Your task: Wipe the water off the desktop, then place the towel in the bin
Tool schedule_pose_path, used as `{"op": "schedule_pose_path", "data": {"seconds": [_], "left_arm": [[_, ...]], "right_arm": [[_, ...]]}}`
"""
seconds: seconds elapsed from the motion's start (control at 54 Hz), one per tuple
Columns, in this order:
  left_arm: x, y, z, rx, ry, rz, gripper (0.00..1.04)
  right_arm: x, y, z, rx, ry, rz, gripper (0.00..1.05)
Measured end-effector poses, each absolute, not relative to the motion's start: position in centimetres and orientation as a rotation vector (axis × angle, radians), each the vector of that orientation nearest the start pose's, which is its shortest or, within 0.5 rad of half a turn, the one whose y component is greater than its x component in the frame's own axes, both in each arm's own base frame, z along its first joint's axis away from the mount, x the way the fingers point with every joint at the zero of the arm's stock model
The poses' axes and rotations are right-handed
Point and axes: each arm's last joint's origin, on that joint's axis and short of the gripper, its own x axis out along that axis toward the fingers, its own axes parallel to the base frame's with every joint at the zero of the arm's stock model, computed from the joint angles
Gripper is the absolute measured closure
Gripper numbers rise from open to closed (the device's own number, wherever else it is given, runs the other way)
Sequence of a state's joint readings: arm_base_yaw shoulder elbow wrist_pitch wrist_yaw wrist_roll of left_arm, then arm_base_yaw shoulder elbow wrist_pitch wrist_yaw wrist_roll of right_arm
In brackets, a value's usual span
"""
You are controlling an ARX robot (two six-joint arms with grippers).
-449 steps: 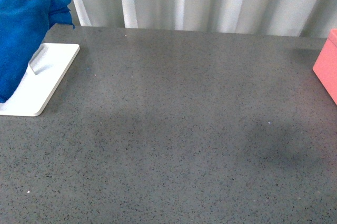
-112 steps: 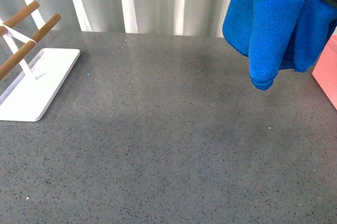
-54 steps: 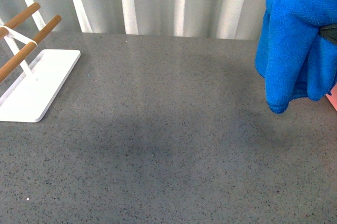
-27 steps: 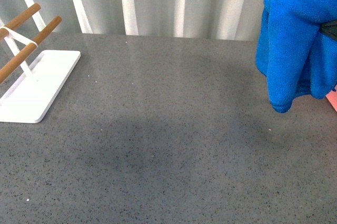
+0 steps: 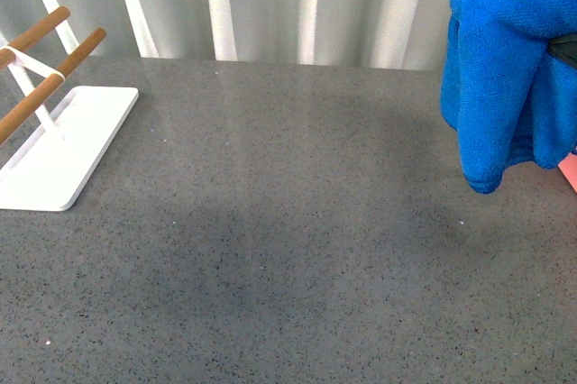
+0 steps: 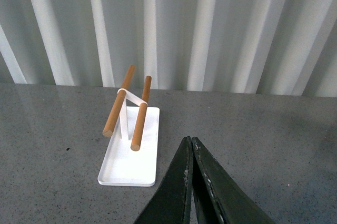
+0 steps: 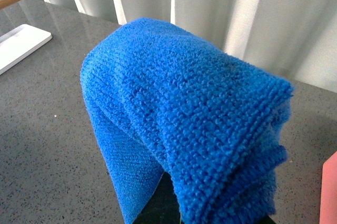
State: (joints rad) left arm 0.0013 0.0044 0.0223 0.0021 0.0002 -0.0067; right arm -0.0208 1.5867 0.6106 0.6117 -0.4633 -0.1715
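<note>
The blue towel hangs bunched in the air at the far right, above the dark-grey desktop. My right gripper is shut on it. In the right wrist view the towel drapes over the gripper, and only a bit of its dark fingers shows under the cloth. A sliver of the pink bin peeks out just behind and below the towel, and the bin's edge also shows in the right wrist view. My left gripper is shut and holds nothing, above the desktop near the rack. I cannot make out water on the desktop.
A white tray-base rack with two wooden bars stands at the left edge, and the rack lies just ahead of my left gripper. A ribbed white wall runs along the back of the desktop.
The towel went from the left, over the rack, to the far right, now hanging from my right gripper. Over the last second it has hardly moved. The left arm has left the front view.
</note>
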Motion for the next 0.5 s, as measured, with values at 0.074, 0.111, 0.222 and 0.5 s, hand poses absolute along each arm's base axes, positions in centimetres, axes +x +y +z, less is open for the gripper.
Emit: {"op": "schedule_pose_path", "data": {"seconds": [0.074,0.111,0.222,0.5], "left_arm": [[9.7,0.0,17.1,-0.007,-0.019,0.001,1.01],[9.7,0.0,17.1,-0.007,-0.019,0.001,1.01],[9.7,0.0,17.1,-0.007,-0.019,0.001,0.93],[9.7,0.0,17.1,-0.007,-0.019,0.001,0.42]], "right_arm": [[29.9,0.8,16.5,-0.079,0.319,0.469,1.02],[29.9,0.8,16.5,-0.08,0.319,0.469,1.02],[29.9,1.2,16.0,-0.08,0.355,0.455,1.02],[33.0,4.2,10.8,-0.142,0.606,0.427,1.02]]}}
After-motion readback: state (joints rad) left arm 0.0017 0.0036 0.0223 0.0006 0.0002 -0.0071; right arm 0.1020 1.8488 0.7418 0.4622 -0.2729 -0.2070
